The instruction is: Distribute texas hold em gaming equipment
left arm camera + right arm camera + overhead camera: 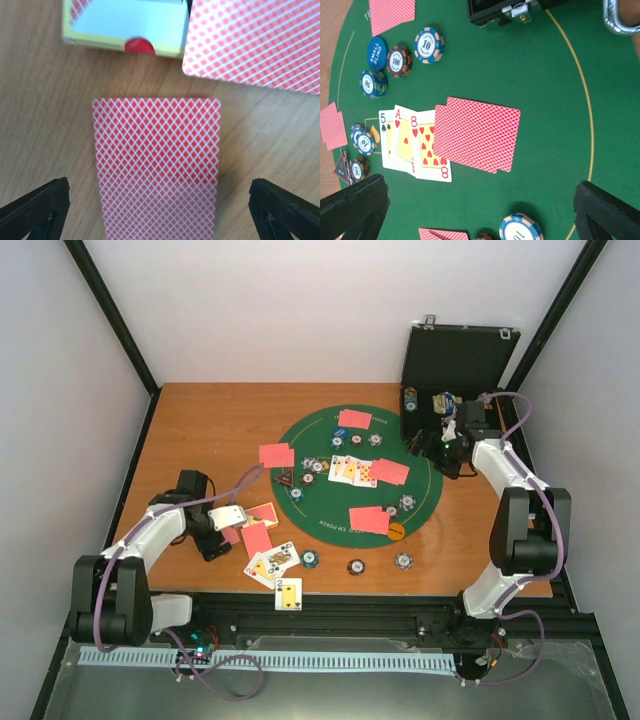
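Note:
My left gripper (220, 539) hangs open over the bare wood left of the mat. A red-backed card (157, 170) lies flat between its spread fingers (35, 210), touching neither. A second red-backed card (255, 45) and a yellow-edged card box (125, 27) lie just beyond. My right gripper (480, 215) is open above the green mat (300, 515), holding nothing. Below it are three face-up cards (412, 142) partly covered by two red-backed cards (477, 132), chips (429, 45), a blue disc (377, 52) and a dark triangle (341, 167). An orange disc (396, 532) sits at the mat's near edge.
The black case (455, 360) stands open at the back right, close behind my right wrist. Face-up cards (272, 562) and three loose chips (356, 566) lie on the wood near the front edge. More red-backed cards (276, 454) are spread round the mat.

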